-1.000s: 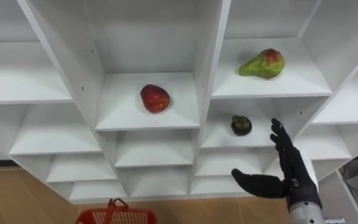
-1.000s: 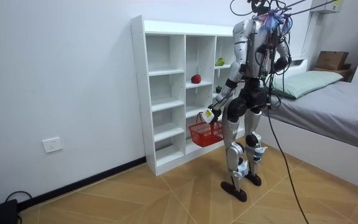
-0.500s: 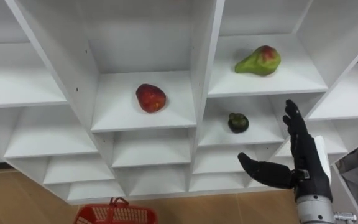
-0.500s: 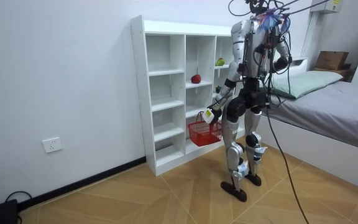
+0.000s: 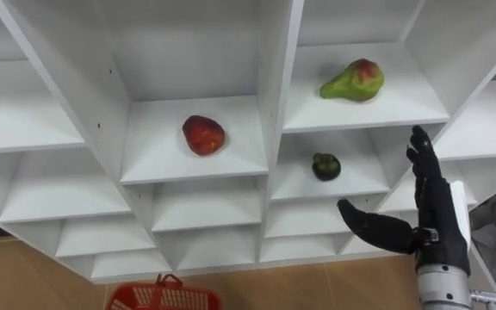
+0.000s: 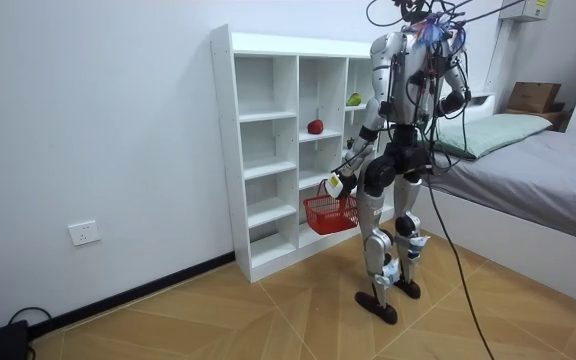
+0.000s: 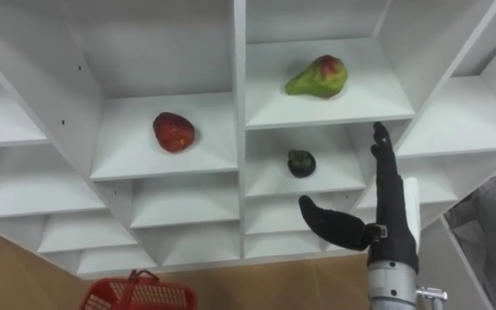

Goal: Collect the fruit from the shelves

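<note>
A red apple [image 5: 203,135] lies in a middle compartment of the white closet [image 5: 275,77]. One compartment to the right and higher lies a green pear [image 5: 352,81] with a red blush. Below the pear sits a small dark round fruit [image 5: 325,166]. My right hand [image 5: 433,220] is raised in front of the shelves, open, fingers straight up and thumb spread, right of and below the dark fruit, holding nothing. In the room view my left hand [image 6: 336,184] is shut on the handle of a red basket [image 6: 330,213], which hangs low by the closet; its rim [image 5: 162,297] peeks in below.
I stand close to the closet, facing it. A bed [image 6: 528,170] lies behind me at the room view's right. The wooden floor [image 6: 268,310] spreads out in front of the closet. The other compartments hold nothing.
My right hand has risen and moved a little right, nearer the level of the dark fruit. The eye view has shifted slightly. The basket still hangs from my left hand.
</note>
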